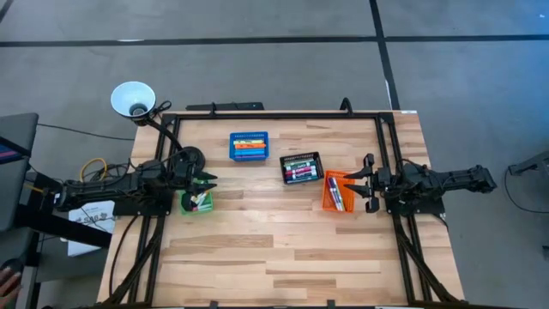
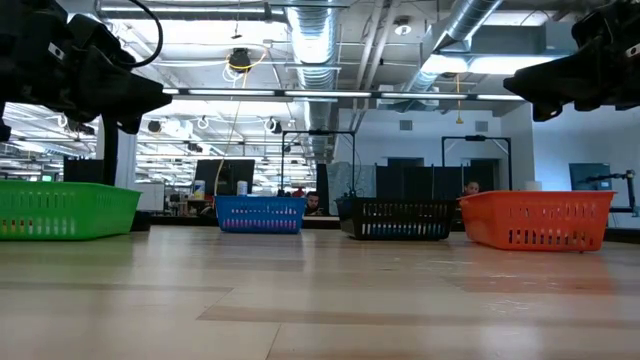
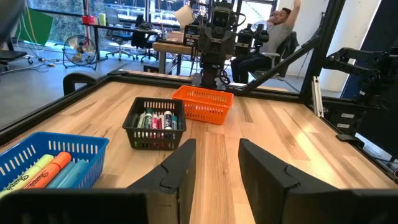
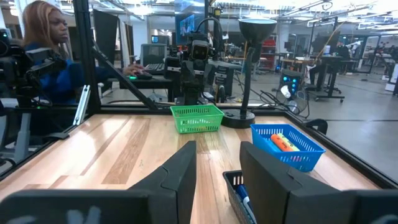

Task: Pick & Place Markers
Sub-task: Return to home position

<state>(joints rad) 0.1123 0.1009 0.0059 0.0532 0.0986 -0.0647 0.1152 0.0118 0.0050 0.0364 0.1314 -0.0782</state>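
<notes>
Markers lie in four small bins on the wooden table. The blue bin (image 1: 249,146) holds orange and blue ones (image 3: 50,171). The black bin (image 1: 301,168) holds several markers (image 3: 155,120). The orange bin (image 1: 336,190) and the green bin (image 1: 197,201) hold a few. My left gripper (image 1: 208,184) hovers level over the green bin at the left edge. It is open, with nothing between its fingers (image 3: 180,165). My right gripper (image 1: 353,187) hovers level over the orange bin at the right. It is also open and holds nothing, as its fingers (image 4: 180,168) show.
A black frame rail (image 1: 274,114) runs around the table. A lamp with a white shade (image 1: 133,99) stands at the far left corner. The near half of the tabletop (image 1: 274,257) is bare wood. People sit at desks beyond the table (image 4: 46,37).
</notes>
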